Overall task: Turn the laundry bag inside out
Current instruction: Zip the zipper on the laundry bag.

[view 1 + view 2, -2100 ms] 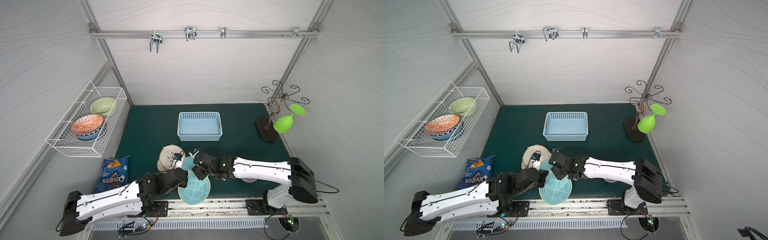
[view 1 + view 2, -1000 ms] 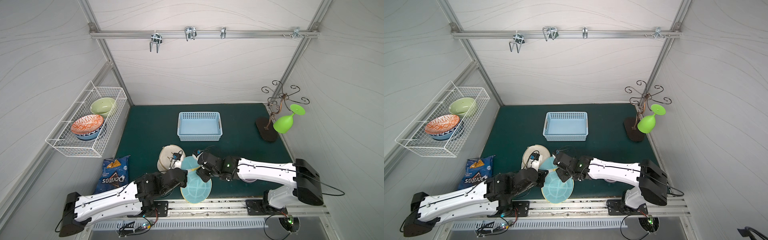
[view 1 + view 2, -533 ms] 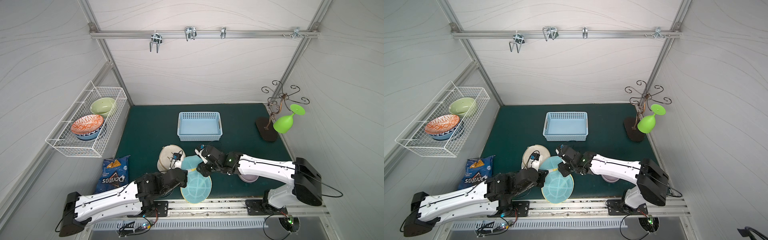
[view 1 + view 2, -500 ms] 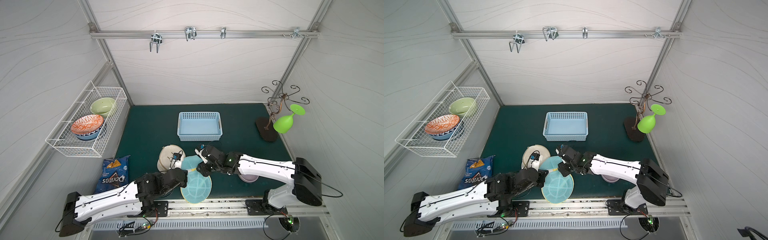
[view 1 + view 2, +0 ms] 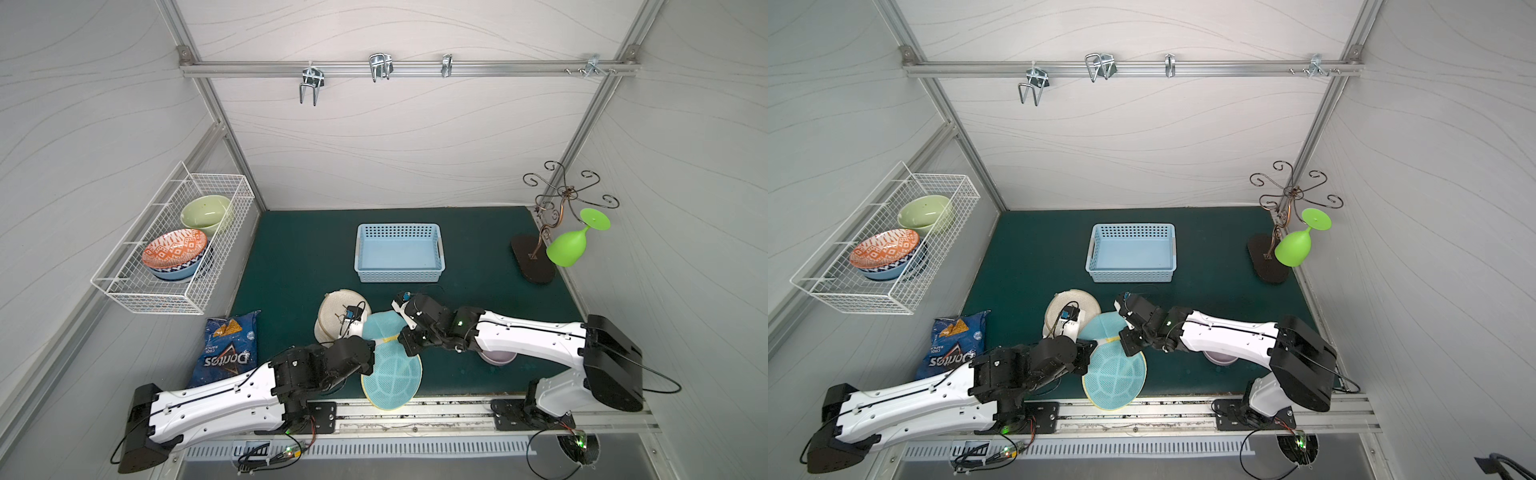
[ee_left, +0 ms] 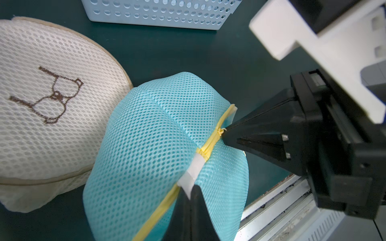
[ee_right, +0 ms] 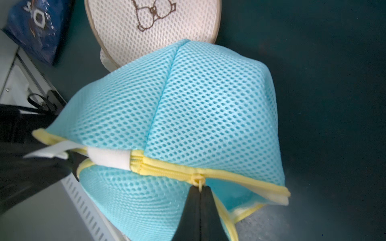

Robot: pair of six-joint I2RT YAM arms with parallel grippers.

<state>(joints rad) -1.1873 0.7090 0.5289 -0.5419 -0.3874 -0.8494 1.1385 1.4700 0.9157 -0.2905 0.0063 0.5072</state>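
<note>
Green mat [image 5: 299, 257] | left gripper [image 6: 189, 187] low, clamped on laundry bag [image 6: 150, 141] | right gripper [image 7: 200, 192] low, pinching zipper pull [image 7: 197, 181]

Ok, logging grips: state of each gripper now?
Left gripper: shut on the white tab of the laundry bag.
Right gripper: shut on the zipper pull.

The left white-and-black robot arm [image 5: 216, 403] lay extended low toward centre; the left black parallel gripper [image 6: 188, 187] was clamped tight. The right white-and-black robot arm [image 5: 528, 336] reached inward from the opposite side. The right black parallel gripper [image 7: 200, 187] was likewise clamped, its tips near the left's.
</note>
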